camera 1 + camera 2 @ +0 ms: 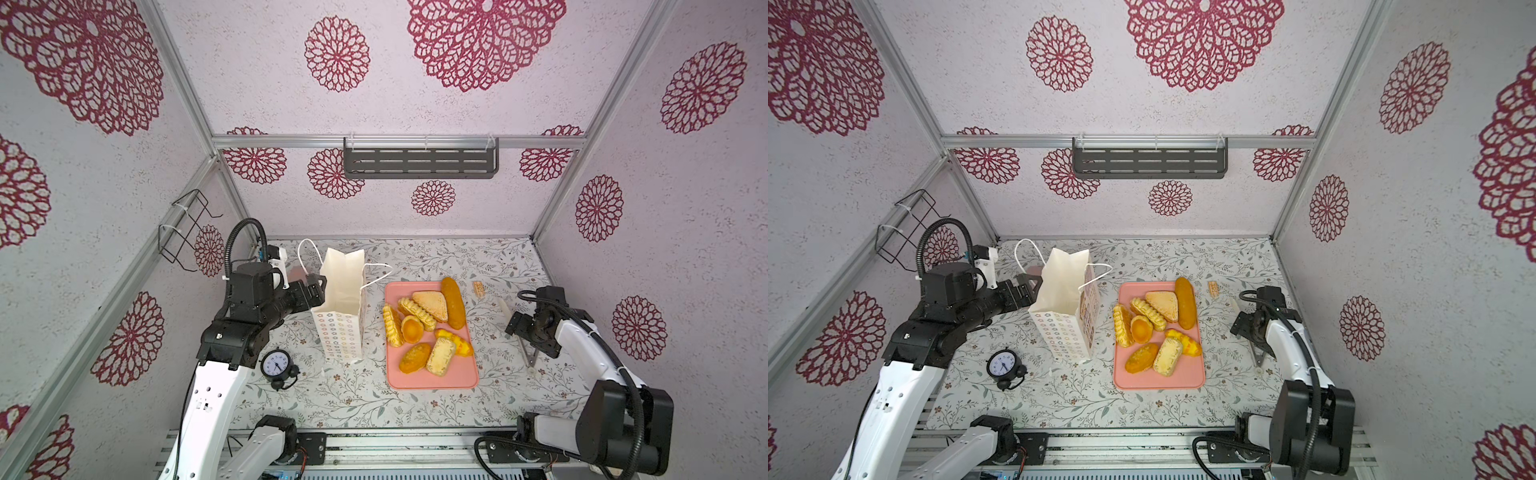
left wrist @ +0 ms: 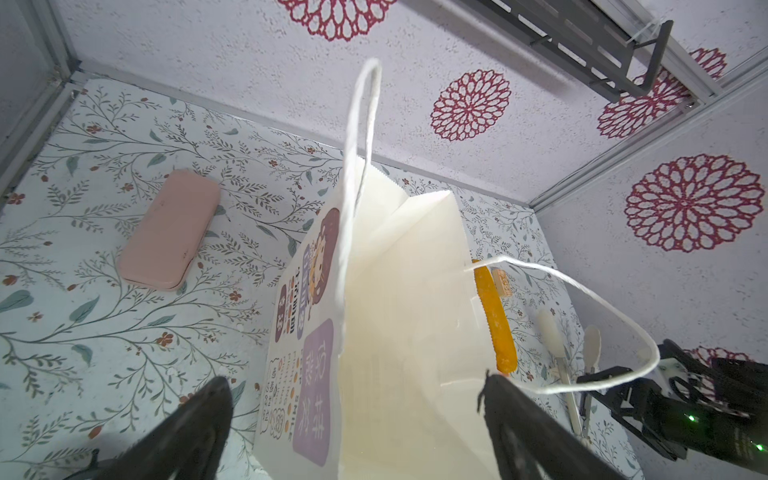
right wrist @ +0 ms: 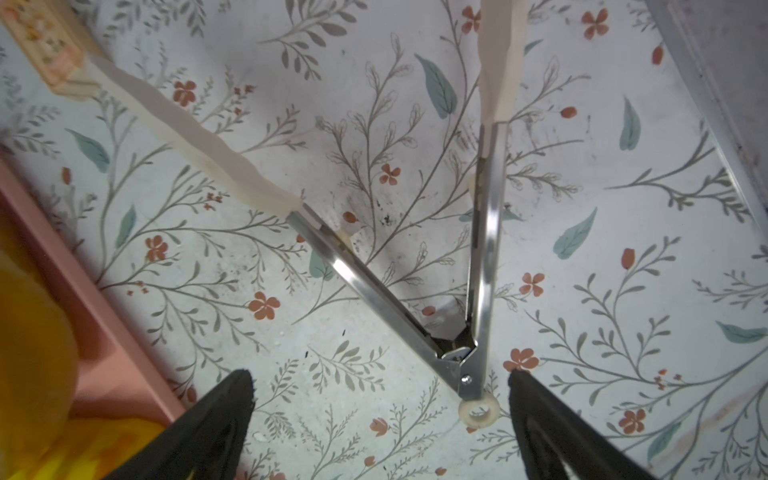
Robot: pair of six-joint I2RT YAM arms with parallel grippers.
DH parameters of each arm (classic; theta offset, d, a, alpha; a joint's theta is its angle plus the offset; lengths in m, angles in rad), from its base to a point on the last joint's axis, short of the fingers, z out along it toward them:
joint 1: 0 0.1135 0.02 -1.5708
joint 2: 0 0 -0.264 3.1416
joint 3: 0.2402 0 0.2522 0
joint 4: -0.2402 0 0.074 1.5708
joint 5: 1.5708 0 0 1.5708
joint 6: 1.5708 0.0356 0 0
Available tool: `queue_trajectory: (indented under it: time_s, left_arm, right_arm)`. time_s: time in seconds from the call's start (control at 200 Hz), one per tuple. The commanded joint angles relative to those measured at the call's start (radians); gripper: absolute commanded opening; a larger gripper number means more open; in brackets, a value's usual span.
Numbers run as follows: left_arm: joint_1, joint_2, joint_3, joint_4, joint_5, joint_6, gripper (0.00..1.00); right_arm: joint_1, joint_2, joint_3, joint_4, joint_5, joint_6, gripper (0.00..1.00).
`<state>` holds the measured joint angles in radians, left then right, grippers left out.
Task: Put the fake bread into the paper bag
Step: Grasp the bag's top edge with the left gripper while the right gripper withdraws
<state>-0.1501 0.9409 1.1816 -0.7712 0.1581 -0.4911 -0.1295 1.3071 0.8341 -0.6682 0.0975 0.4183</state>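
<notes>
**Q:** Where do things stand?

**A:** All the fake bread (image 1: pixel 432 305) sits on the pink tray (image 1: pixel 432 382), right of centre in both top views. The paper bag (image 1: pixel 340 316) stands upright just left of the tray, mouth open, and I see nothing inside it.

**Q:** Grippers?

**A:** Left gripper (image 2: pixel 357 382): jaws spread wide, straddling the near edge of the bag's mouth and clamped on nothing. I can't tell whether a finger brushes the paper. Right gripper (image 3: pixel 380 374): also wide open and empty, hanging over the hinge end of the tongs (image 3: pixel 365 282). The tongs lie splayed on the bench (image 1: pixel 374 407), right of the tray.

**Q:** The step, as you read it?

**A:** My guess is taking up the tongs while the left side steadies the bag.

**Q:** How do you do it well?

**A:** I come down with the right jaws across both steel arms, a little forward of the hinge, so that closing squeezes the tips together. I keep clear of the tray's rim at lower left of the wrist view. On the left, I pinch one wall of the bag only. The paper looks light, and a shove could tip it or fold the mouth shut. I also mind the loose cord handle near the right-hand finger.
</notes>
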Motion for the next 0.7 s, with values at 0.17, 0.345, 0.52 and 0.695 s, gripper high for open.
queue_trajectory:
  time_s: [0.17,0.345,0.52,0.695]
  left_arm:
    - [0.001,-0.066,-0.036,0.049,0.026,-0.012,0.97]
    - [0.003,-0.071,-0.045,0.057,0.036,-0.014,0.97]
    - [0.003,-0.070,-0.058,0.062,0.041,-0.029,0.97]
    - [0.004,-0.083,-0.066,0.065,0.015,-0.050,0.97]
  right_arm:
    - [-0.009,0.162,0.014,0.061,0.087,-0.046,0.98]
    - [-0.011,0.219,0.006,0.102,0.107,-0.060,0.97]
    - [-0.013,0.245,-0.006,0.164,0.085,-0.063,0.96]
    - [-0.012,0.269,0.007,0.224,0.031,-0.065,0.89]
